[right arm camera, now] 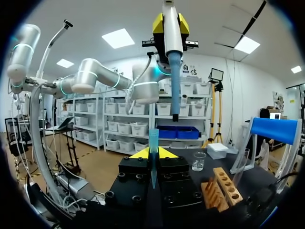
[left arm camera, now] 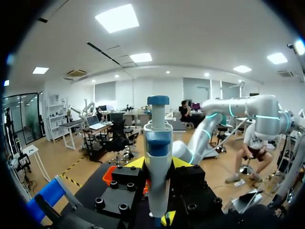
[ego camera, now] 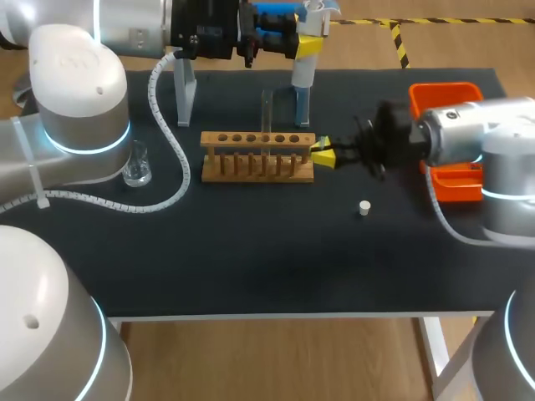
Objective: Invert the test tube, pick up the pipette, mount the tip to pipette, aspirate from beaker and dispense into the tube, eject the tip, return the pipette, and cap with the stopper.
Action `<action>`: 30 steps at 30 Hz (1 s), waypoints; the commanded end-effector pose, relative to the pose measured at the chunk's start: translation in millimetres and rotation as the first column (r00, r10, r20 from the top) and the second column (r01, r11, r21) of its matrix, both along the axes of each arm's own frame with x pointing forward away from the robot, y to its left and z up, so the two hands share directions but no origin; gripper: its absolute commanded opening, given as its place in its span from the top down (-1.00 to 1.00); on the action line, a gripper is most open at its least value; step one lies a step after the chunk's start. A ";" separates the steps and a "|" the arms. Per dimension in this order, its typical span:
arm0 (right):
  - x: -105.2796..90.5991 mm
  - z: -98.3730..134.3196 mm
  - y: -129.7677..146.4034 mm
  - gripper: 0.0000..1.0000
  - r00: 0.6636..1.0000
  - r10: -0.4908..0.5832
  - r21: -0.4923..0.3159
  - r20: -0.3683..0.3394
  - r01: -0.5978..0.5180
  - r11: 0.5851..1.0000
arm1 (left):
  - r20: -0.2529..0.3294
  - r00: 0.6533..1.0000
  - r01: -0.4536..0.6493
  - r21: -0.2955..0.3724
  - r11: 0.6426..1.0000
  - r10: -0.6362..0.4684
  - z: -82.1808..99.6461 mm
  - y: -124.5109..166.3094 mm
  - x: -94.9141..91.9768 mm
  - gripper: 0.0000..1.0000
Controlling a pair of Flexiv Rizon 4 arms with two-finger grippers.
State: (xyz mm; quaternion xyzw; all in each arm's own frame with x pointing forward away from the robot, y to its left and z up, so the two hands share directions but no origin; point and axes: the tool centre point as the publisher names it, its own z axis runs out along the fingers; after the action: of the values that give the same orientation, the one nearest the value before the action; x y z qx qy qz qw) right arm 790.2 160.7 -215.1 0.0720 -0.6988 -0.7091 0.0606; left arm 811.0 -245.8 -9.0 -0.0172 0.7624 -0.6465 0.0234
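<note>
Black matting covers the table, with the wooden rack at its middle and the tube standing upright in it. At the back, the left gripper is clamped on the pipette, nozzle down. Beside the rack's end, the right gripper pinches the tip with its open end up — likely so the two can be pressed together. Only the right wrist view shows the nozzle above the tip, roughly in line but apart. Only the head view shows the stopper, lying loose on the mat — the beaker stands well off to the left.
</note>
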 end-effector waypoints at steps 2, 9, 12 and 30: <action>8.7 -3.5 11.0 1.00 1.000 0.008 -0.005 -0.004 -0.008 1.000 | 0.000 1.000 0.000 -0.001 1.000 0.000 0.1 0.1 0.1 1.00; 13.9 -4.6 20.8 1.00 1.000 0.010 -0.011 -0.007 -0.010 1.000 | 0.000 1.000 0.000 -0.001 1.000 0.000 0.1 0.1 0.1 1.00; 15.5 -5.7 25.2 1.00 1.000 0.010 -0.013 -0.007 -0.010 1.000 | 0.000 1.000 0.000 -0.001 1.000 0.000 0.1 0.1 0.1 1.00; 18.6 9.1 35.1 1.00 1.000 -0.001 0.008 0.003 0.001 1.000 | 0.000 1.000 0.000 -0.001 1.000 0.000 0.1 0.1 0.1 1.00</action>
State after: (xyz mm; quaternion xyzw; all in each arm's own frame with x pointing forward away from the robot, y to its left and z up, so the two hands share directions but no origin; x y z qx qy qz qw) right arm 808.5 195.0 -209.0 0.0732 -0.6952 -0.7125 0.0602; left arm 811.0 -245.8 -8.7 -0.0172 0.7623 -0.6466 0.0235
